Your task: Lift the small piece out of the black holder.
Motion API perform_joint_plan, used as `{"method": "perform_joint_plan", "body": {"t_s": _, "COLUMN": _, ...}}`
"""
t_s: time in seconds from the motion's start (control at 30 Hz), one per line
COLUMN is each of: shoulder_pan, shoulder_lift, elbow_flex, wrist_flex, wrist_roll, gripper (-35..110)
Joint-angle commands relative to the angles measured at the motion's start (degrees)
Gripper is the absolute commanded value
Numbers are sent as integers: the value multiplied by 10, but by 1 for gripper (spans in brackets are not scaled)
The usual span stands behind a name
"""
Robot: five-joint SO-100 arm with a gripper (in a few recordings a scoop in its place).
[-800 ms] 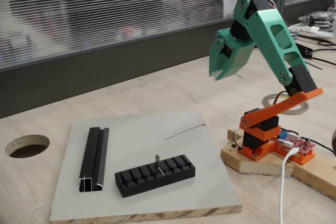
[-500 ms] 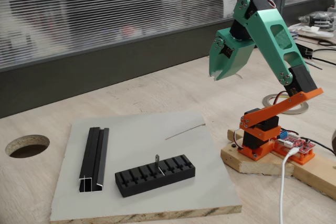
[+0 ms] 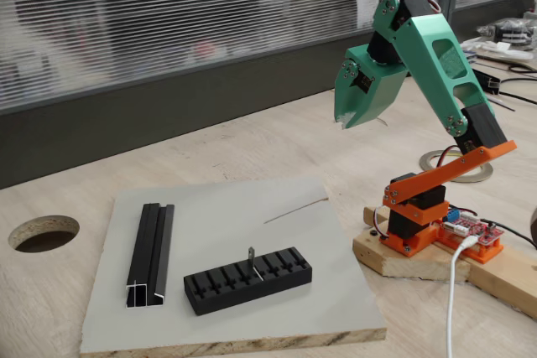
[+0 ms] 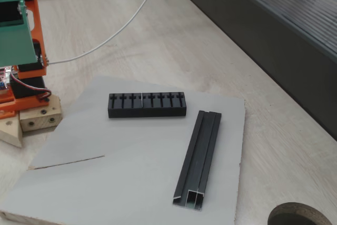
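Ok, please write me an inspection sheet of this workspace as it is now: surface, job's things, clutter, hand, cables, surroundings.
Surface: grey board on a wooden table with a round hole.
Job's things: small metal strip stands upright in a middle slot of the black holder.
Clutter: black channel rail beside the holder; thin line on the board.
Hand: green hand raised high, away from the holder, holding nothing; shut.
Cables: white cable at the arm's base.
Surroundings: window blinds behind.
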Motion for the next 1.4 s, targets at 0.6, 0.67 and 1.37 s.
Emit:
{"method": "perform_joint_plan", "body": {"t_s": 0.6, "shoulder_pan": 10, "shoulder_lift": 12, "elbow_flex": 0, "wrist_flex": 12, "wrist_roll": 3, "gripper": 11}}
{"method": "perform_joint_plan", "body": {"t_s": 0.67, "shoulder_pan": 5, "shoulder_lift": 11, "elbow_flex": 0, "wrist_flex": 9, "wrist_roll": 2, "gripper": 11}}
{"method": "perform_joint_plan", "body": {"t_s": 1.37, "shoulder_pan": -362, "shoulder_lift": -163, "elbow_flex": 0, "wrist_flex": -191, "wrist_roll": 1, "gripper": 12}}
